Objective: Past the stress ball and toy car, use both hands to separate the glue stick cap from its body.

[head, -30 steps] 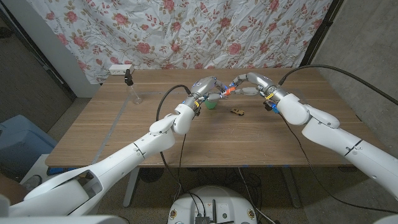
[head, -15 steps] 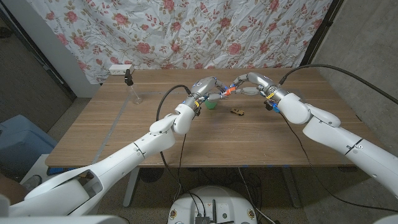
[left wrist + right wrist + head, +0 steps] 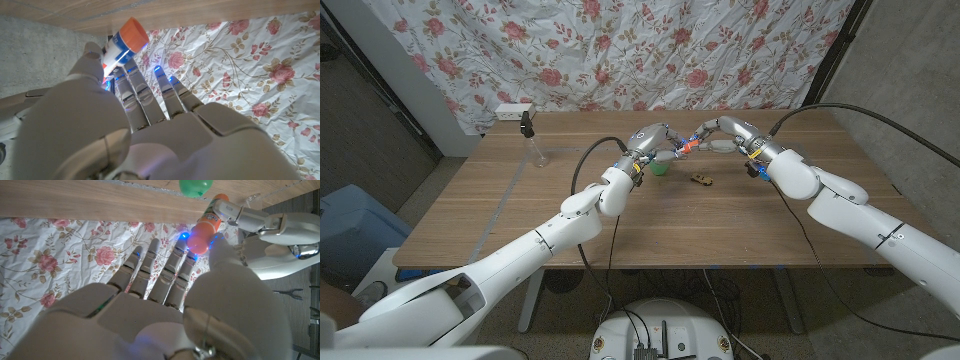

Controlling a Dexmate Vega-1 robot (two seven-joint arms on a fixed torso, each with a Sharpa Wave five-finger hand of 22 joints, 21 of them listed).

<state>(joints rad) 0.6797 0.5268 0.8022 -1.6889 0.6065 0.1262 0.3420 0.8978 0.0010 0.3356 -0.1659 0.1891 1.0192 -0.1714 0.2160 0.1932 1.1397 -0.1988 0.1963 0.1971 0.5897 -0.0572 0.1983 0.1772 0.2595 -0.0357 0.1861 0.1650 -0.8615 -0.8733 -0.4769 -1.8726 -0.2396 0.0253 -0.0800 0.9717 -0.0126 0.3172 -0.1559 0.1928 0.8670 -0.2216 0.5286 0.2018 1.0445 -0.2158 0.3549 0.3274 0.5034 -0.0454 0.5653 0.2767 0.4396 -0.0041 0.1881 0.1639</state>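
Both hands hold an orange-ended glue stick (image 3: 688,145) in the air above the far middle of the table (image 3: 520,220). My left hand (image 3: 653,140) grips one end and my right hand (image 3: 720,133) pinches the other. In the left wrist view the stick (image 3: 125,42) pokes out beside the thumb of my left hand (image 3: 150,130), orange end outward. From the right wrist, the orange end (image 3: 204,227) sits at the fingertips of my right hand (image 3: 150,305), with the left hand (image 3: 272,230) opposite. The stick looks in one piece. A green stress ball (image 3: 660,168) and a small toy car (image 3: 702,180) lie just nearer.
A small spray bottle (image 3: 530,140) stands at the far left of the table. A white power strip (image 3: 513,110) lies at the far edge. A floral cloth (image 3: 650,50) hangs behind. The stress ball (image 3: 196,186) also shows on the wood in the right wrist view.
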